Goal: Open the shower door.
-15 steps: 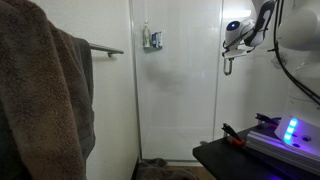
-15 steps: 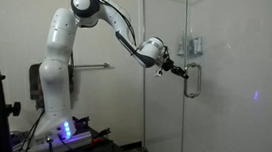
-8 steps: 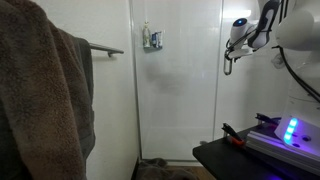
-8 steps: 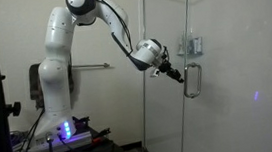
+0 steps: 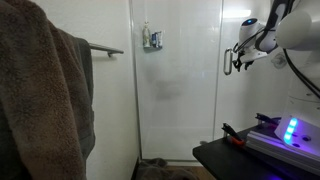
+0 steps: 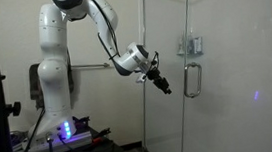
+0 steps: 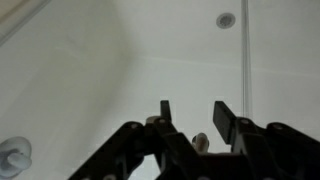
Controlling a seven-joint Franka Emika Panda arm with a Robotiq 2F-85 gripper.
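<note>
My gripper (image 6: 166, 87) hangs in free air on the outer side of the shower door (image 6: 179, 122), its fingers apart and holding nothing. In the wrist view the two dark fingers (image 7: 166, 112) stand with a clear gap between them, and mostly pale surface shows through it.

The door is the tall clear glass panel ahead of me. Its chrome loop handle (image 6: 190, 79) sits upright close to the panel's far vertical edge, at about the height of my fingertips. I am near the handle but not touching it, and a strip of bare glass shows between us. That handle edge runs right along the seam with the adjoining glass panel (image 6: 246, 65), so the door looks shut.

A small shelf of toiletries shows just above the handle; I cannot tell what it is fixed to.

Behind my arm is the white wall with the towel bar (image 6: 95, 66), well clear of my wrist. Low down are my base with its blue light (image 6: 71, 128) and a dark table edge (image 5: 215, 155).

In an exterior view my gripper (image 5: 232, 62) shows just past the door's vertical edge, and a brown towel (image 5: 40, 95) fills the near corner
</note>
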